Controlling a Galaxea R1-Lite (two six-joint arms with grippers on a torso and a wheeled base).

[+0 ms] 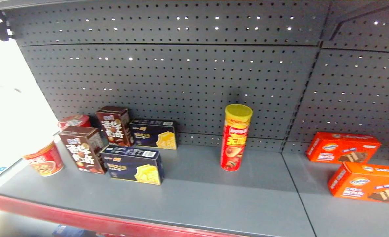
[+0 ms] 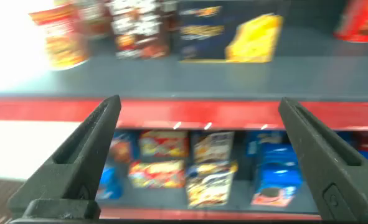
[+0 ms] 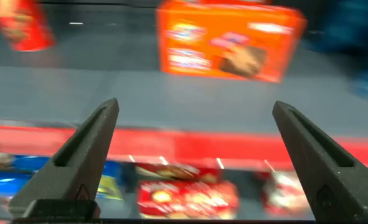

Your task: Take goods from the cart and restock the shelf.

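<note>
Right hand point(image 3: 196, 104) spread wide before grey shelf point(image 3: 109, 87), orange box point(image 3: 224, 40) on it, red can point(image 3: 22, 25) apart

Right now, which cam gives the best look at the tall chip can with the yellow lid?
Head view: the chip can stands upright and whole on the shelf, lid to base. Left wrist view cuts the can off to its lower part at the picture's edge; right wrist view too.

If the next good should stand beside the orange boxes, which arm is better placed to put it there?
Right, probably. The right gripper, open and empty, faces an orange box directly; the left gripper faces the dark blue box at the other end of the shelf.
</note>
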